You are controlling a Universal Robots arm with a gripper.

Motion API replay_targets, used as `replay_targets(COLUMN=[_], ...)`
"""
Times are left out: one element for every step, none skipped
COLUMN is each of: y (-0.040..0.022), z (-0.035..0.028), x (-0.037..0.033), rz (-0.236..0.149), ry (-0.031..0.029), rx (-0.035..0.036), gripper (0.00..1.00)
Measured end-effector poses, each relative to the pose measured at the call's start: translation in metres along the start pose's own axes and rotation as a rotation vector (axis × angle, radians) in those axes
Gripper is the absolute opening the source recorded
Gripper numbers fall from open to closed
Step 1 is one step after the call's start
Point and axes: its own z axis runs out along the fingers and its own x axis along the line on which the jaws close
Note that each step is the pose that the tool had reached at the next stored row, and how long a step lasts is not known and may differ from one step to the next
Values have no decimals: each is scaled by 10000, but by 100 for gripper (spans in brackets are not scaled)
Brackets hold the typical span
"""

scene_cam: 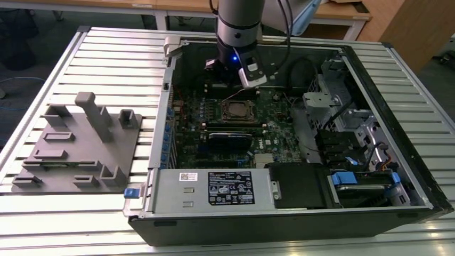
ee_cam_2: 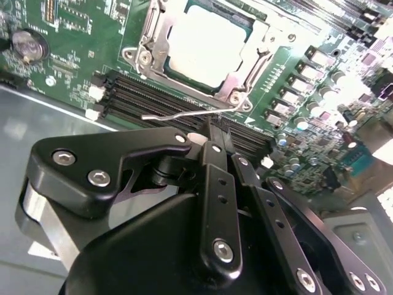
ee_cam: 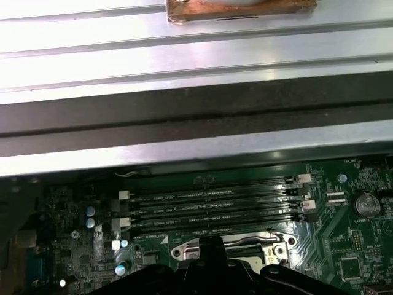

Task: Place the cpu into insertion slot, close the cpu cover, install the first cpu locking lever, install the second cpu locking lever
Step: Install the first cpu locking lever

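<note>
The cpu (ee_cam_2: 206,40), silver-grey on top, lies in the insertion slot (scene_cam: 238,110) on the green motherboard. The cpu cover (ee_cam_2: 245,67), a silver frame, lies flat around it. A thin wire locking lever (ee_cam_2: 178,114) sticks out along the socket's edge, over the black memory slots. In the second wrist view my gripper (ee_cam_2: 212,130) is shut, with its tips right by this lever; whether they touch is unclear. In the exterior view the gripper (scene_cam: 229,88) hangs just behind the socket, and its black body (ee_cam: 209,267) also appears in the first wrist view.
The open computer case (scene_cam: 163,122) stands on a slatted metal table. A power supply box (scene_cam: 213,189) fills its front, with drive bays and cables (scene_cam: 341,133) on the exterior view's right. A grey fixture block (scene_cam: 78,144) stands outside on the left. The case wall (ee_cam: 184,123) rises close behind the gripper.
</note>
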Motion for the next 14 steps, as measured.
replay_targets(y=[-1,-1,-1,-1,-1,-1,-1,-1,0,1,2,3,4,5], z=[5,10,13,13,13,13,14,14,16,18,20,23,27,31], x=[-2,-4,-7,-8,-7,-8,-8,-10,-14,-23,-36,-51,-67,-82], rz=[113,224,288,303,304,304,305,304,306,312,331,361,392,431], ry=[-21,-41,-53,-55,-56,-56,-57,-57,-58,-60,-63,-67,-74,-80], rx=[0,-1,0,1,1,1,0,-1,-3,-4,-3,-1,-2,-1], gripper=[11,11,11,11,11,11,11,11,11,11,11,11,11,11])
